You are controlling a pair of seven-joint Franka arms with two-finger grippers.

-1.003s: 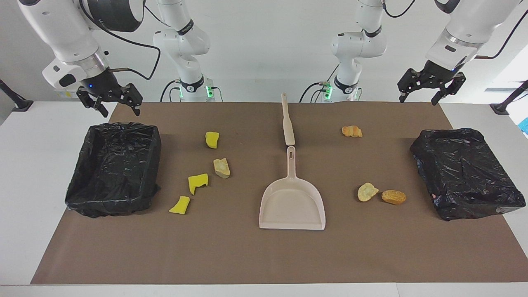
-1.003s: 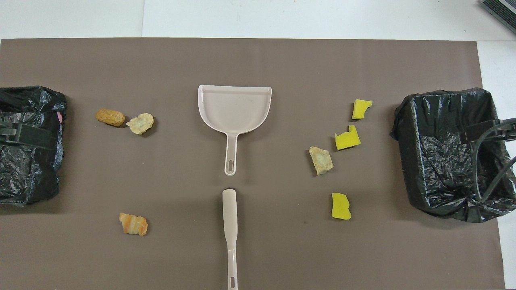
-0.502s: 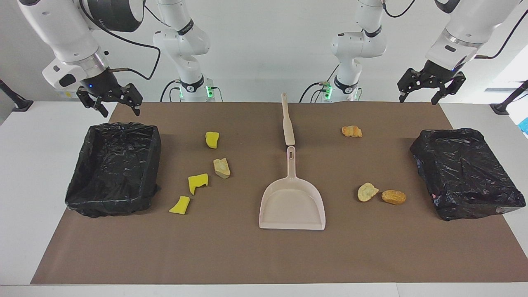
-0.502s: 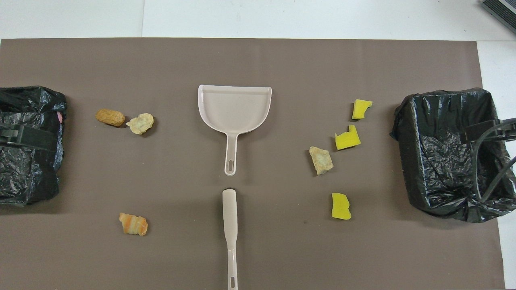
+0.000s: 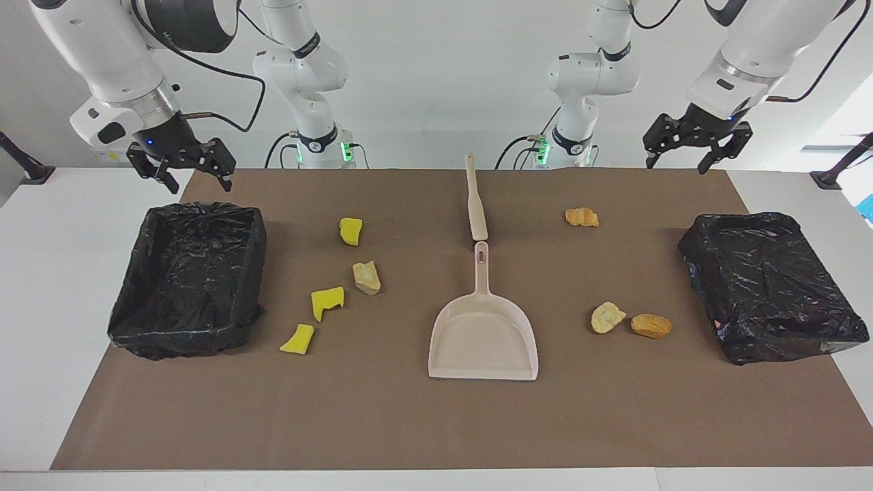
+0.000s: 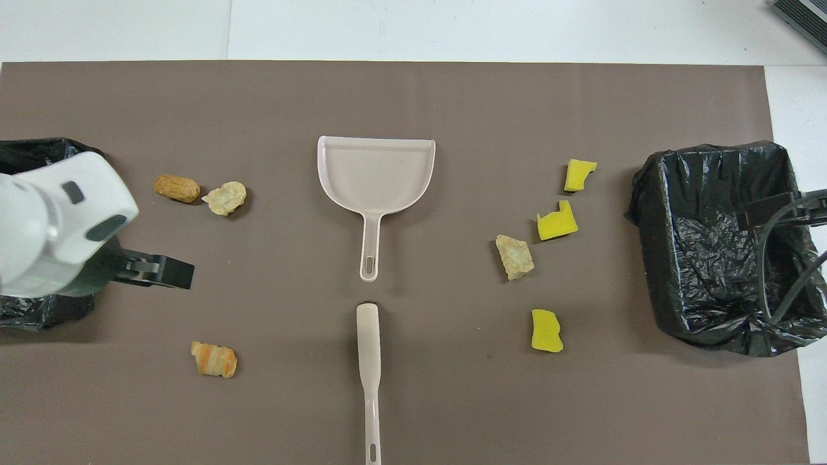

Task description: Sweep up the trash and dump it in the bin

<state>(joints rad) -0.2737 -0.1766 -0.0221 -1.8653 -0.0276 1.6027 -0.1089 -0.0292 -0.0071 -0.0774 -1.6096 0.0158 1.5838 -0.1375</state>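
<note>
Trash lies in two groups on the brown mat. Toward the right arm's end are yellow sponge chunks (image 5: 350, 231) (image 5: 327, 302) (image 5: 297, 339) and a tan lump (image 5: 367, 277). Toward the left arm's end are an orange lump (image 5: 582, 217) and two more lumps (image 5: 608, 317) (image 5: 650, 326). A bin lined with a black bag stands at each end (image 5: 254, 225) (image 5: 689, 245). My left gripper (image 5: 675, 162) hangs open in the air, beside the bin at its end. My right gripper (image 5: 198, 184) waits open above the other bin's rim. Neither holds anything.
A beige dustpan (image 5: 483, 337) lies mid-table, its handle pointing toward the robots. A beige brush (image 5: 475, 204) lies in line with that handle, nearer to the robots. In the overhead view my left arm's white wrist (image 6: 58, 226) covers part of the bin (image 6: 39, 145).
My left gripper has swung a little toward the table's middle, and its wrist has come into the overhead view. The right arm, the trash, the dustpan and the brush have not moved.
</note>
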